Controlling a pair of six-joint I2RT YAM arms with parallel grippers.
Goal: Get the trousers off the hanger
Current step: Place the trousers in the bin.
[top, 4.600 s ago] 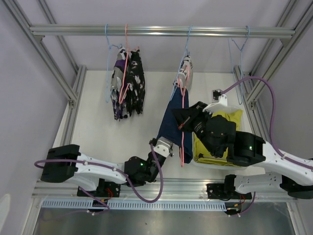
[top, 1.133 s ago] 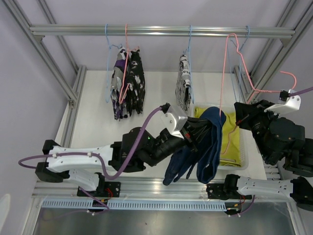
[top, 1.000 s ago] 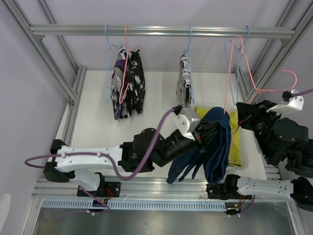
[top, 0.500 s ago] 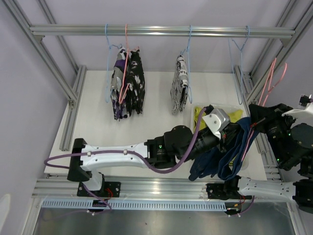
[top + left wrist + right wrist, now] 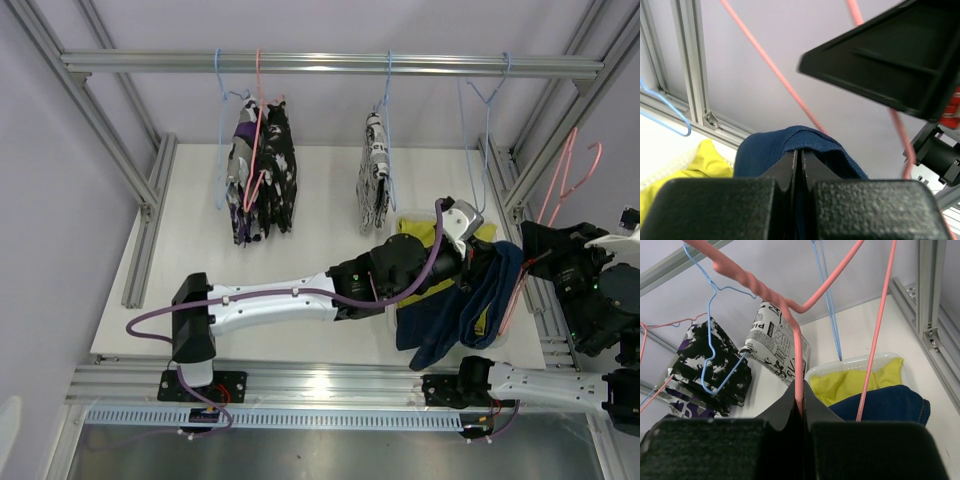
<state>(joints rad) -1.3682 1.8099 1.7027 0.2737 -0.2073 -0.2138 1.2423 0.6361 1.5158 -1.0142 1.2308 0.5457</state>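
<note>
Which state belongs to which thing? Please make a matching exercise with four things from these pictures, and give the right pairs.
Things
1. navy blue cloth trousers
2. pink wire hanger
3. yellow-green folded cloth garment
4. black-and-white printed garment

States
A. lies in the clear plastic bin
B. hangs below the metal rail
C. gripped by the left fingers
D. gripped by the right fingers

Pairs: 1-C, 2-D, 3-A, 4-B
</note>
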